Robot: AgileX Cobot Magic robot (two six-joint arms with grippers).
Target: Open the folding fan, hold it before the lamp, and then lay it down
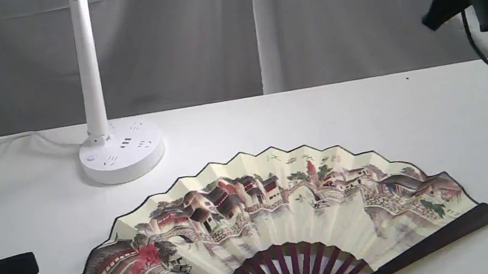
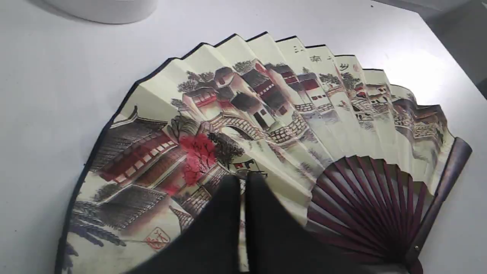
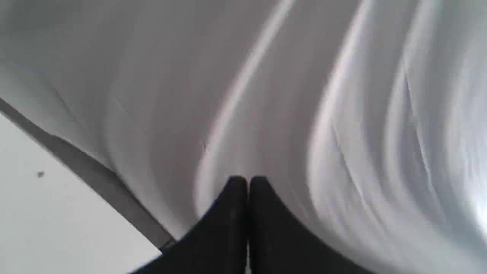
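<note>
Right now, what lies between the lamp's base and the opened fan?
Nothing: the exterior view shows only bare white table between the lamp base and the folding fan, which lie apart.

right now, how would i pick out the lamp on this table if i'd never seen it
Start at the white table, where the open folding fan lies across the near side. Behind the fan's left end in the exterior view stands the lamp. It is the only upright thing there: a slim white pole on a round base with sockets.

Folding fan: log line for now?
folding fan: open, flat on table | lamp: upright, apart | left tool: shut, empty | right tool: shut, raised
</note>
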